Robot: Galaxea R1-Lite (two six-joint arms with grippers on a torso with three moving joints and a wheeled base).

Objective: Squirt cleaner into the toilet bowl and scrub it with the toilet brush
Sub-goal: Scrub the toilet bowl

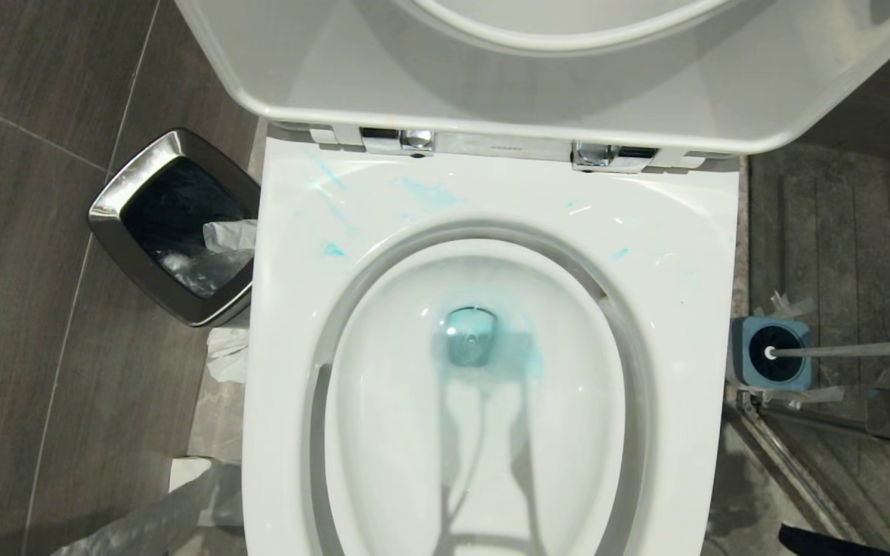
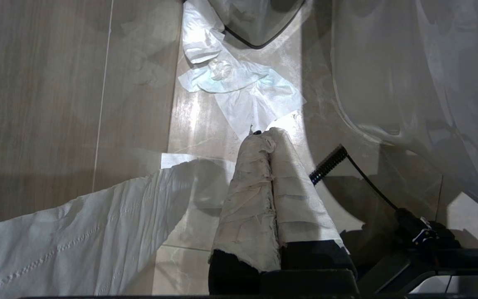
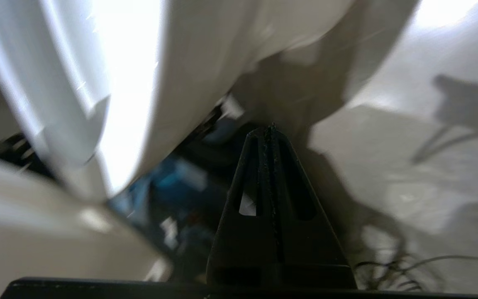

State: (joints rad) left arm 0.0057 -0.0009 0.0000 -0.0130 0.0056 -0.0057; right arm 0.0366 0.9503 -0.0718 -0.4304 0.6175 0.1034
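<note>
An open white toilet bowl [image 1: 484, 401] holds blue cleaner [image 1: 491, 347] around its drain, with smears on the rim. The toilet brush [image 1: 839, 351] rests in its blue holder [image 1: 746, 355] on the right. The left gripper [image 2: 270, 135], wrapped in tissue, and the right gripper [image 3: 270, 128] are both closed and empty.

White toilet bowl [image 1: 669, 255], lid up, blue cleaner [image 1: 526, 361] inside; toilet brush [image 1: 850, 350] in holder beside it.
</note>
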